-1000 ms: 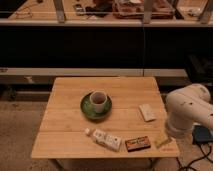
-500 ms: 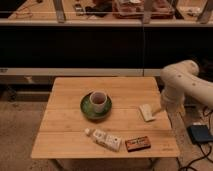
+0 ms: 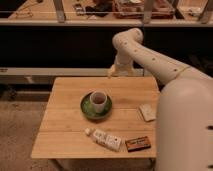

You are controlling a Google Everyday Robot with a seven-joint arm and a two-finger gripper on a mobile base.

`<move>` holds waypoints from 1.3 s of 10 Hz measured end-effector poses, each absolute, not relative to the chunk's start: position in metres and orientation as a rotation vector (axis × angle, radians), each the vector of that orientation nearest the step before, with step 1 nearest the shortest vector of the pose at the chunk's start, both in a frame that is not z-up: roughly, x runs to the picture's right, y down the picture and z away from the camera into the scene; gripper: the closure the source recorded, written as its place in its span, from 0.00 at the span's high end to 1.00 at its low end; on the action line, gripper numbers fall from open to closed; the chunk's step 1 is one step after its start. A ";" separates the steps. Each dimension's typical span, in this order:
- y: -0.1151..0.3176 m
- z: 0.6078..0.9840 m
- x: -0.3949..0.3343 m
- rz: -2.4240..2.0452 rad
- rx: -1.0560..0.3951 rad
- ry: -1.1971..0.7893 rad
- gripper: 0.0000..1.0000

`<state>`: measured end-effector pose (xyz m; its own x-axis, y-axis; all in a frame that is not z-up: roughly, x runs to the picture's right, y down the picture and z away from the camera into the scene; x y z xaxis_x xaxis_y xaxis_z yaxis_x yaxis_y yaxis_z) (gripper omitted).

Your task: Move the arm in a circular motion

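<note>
The glossy white arm (image 3: 165, 70) with small dark dots rises from the lower right, its thick segment filling the right side of the view. It bends at a rounded elbow (image 3: 127, 40) and drops to a narrower pale tip. The gripper (image 3: 114, 73) at that tip hangs well above the far edge of the wooden table (image 3: 65, 125), right of centre. It holds nothing that I can see.
On the table: a white cup (image 3: 98, 100) on a green saucer (image 3: 86, 108), a white bottle (image 3: 104, 138) lying flat, a dark brown packet (image 3: 137, 144), and a pale pad (image 3: 147, 112) by the arm. A dark shelf unit (image 3: 55, 45) stands behind the table.
The arm has swung from the table's right front side up and to the left, over the far edge. Its thick segment now fills the right foreground. The table objects have not moved.
</note>
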<state>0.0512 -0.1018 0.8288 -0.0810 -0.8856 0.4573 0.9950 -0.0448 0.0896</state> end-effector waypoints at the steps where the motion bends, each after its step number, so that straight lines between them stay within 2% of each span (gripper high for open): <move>1: -0.110 0.834 0.023 -1.626 -0.288 -0.448 0.79; 3: -0.114 0.836 -0.054 -1.698 -0.211 -0.495 0.79; 5: -0.102 0.823 -0.099 -1.762 -0.167 -0.536 0.79; 8: -0.049 0.781 -0.116 -1.871 -0.154 -0.593 0.79; 10: 0.024 0.737 -0.054 -1.906 -0.247 -0.615 0.79; 13: 0.134 0.676 0.082 -1.810 -0.460 -0.663 0.79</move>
